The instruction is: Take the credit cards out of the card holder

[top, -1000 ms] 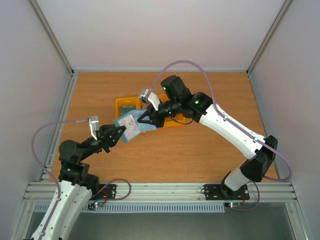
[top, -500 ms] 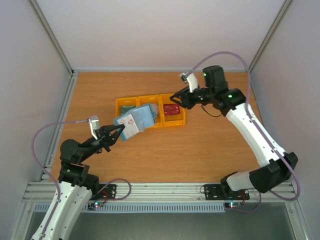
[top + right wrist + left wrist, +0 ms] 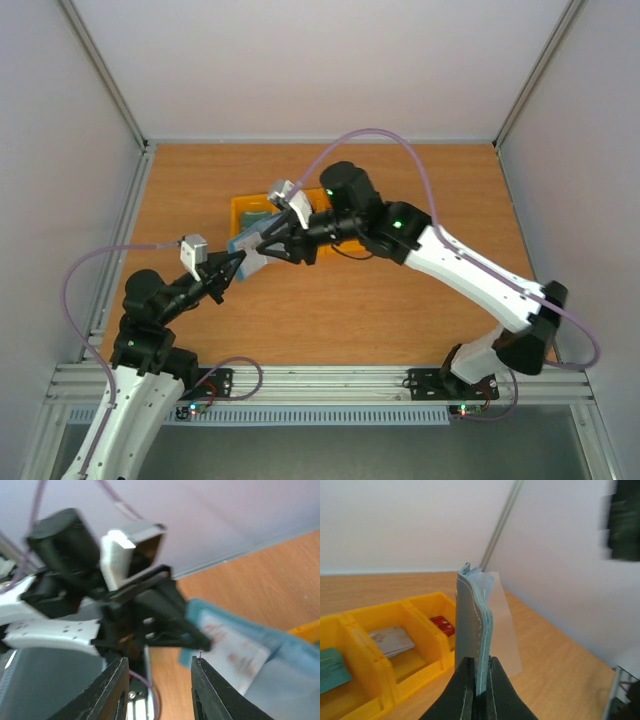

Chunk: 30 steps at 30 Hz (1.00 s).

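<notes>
My left gripper [image 3: 233, 268] is shut on the lower edge of the dusty-blue card holder [image 3: 243, 246] and holds it upright above the table. In the left wrist view the holder [image 3: 472, 615] stands edge-on between my fingers [image 3: 479, 661], with a translucent flap [image 3: 504, 630] sticking out to its right. My right gripper [image 3: 265, 244] is open and empty, close beside the holder. Its wrist view [image 3: 159, 680] shows the holder's inner face [image 3: 235, 647], whitish with reddish marks. The red card [image 3: 443, 626], whitish card [image 3: 393, 640] and teal card [image 3: 330, 663] each lie in a bin compartment.
The yellow three-compartment bin [image 3: 246, 205] stands behind the holder, mostly covered by my right arm in the top view; its wall [image 3: 367, 660] fills the left of the left wrist view. Metal frame posts and white walls ring the wooden table [image 3: 380, 320].
My right gripper swung from the holder out to the right bin compartment, then came back to the holder, open. My left gripper has kept its hold on the card holder.
</notes>
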Motion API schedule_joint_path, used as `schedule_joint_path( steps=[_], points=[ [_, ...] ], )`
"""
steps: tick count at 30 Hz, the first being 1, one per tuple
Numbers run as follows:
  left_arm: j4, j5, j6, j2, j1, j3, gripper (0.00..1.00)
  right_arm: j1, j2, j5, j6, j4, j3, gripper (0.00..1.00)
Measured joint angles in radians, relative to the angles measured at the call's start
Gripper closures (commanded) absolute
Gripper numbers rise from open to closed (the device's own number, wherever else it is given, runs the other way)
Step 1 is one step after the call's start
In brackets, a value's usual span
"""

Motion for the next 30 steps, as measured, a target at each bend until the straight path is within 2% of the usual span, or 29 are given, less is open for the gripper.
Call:
schedule_joint_path(
  steps=[3,7,18,24,27,30],
  points=[
    [0.059,0.080,-0.038,0.000,0.000,-0.015,1.00,-0.001,0.100,0.047,0.027,0.034,0.034,0.63],
    [0.132,0.150,-0.103,0.002,0.000,-0.028,1.00,-0.004,0.196,0.151,0.036,-0.008,0.110,0.66],
    [0.200,0.183,-0.179,0.016,0.000,-0.050,1.00,-0.009,0.143,0.320,-0.043,-0.129,0.106,0.70],
    [0.231,0.223,-0.230,0.019,0.000,-0.077,1.00,-0.035,0.139,0.306,-0.090,-0.156,0.060,0.72],
    [0.252,0.227,-0.282,0.019,0.000,-0.084,1.00,-0.055,0.111,0.232,-0.119,-0.130,0.012,0.70],
    [0.275,0.230,-0.314,0.019,0.000,-0.086,1.00,-0.082,0.035,0.097,-0.146,-0.098,-0.079,0.70]
  ],
)
